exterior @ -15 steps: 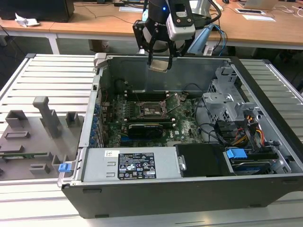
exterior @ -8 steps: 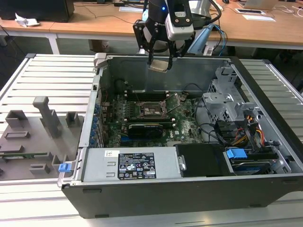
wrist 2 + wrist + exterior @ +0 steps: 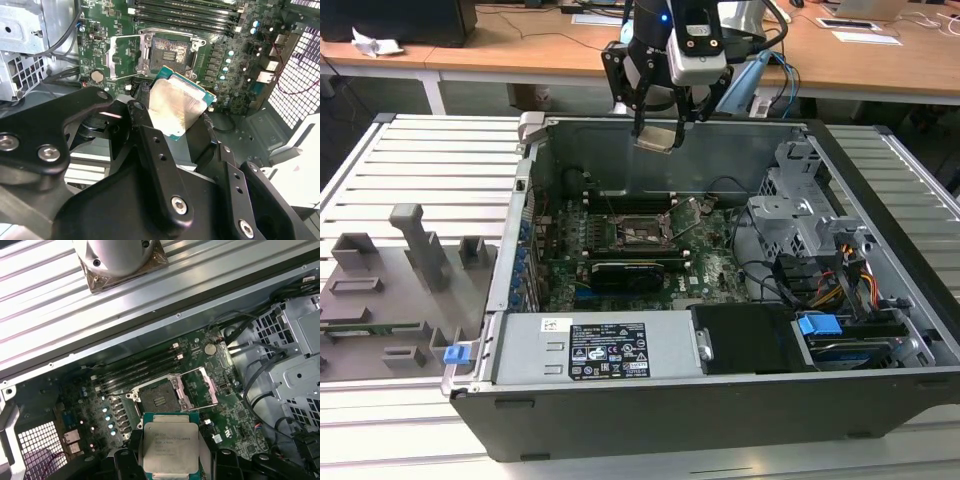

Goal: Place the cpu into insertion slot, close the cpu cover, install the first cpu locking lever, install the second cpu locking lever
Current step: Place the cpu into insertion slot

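Note:
My gripper (image 3: 657, 125) is shut on the cpu (image 3: 655, 137), a square chip with a silvery top and green edge, held by its two sides in the air above the open computer case. In both wrist views the cpu (image 3: 175, 107) (image 3: 167, 447) hangs above the green board, offset to one side of the insertion slot (image 3: 170, 52) (image 3: 157, 400). The insertion slot (image 3: 642, 232) lies open and dark with nothing in it. The cpu cover (image 3: 200, 390) (image 3: 122, 57) is swung up beside the slot.
A long black card (image 3: 625, 272) lies in front of the socket, with memory slots (image 3: 135, 372) behind it. The power supply (image 3: 600, 350), a metal drive cage (image 3: 800, 215) and cables (image 3: 840, 280) crowd the case. A grey fixture tray (image 3: 390, 290) sits at the exterior view's left.

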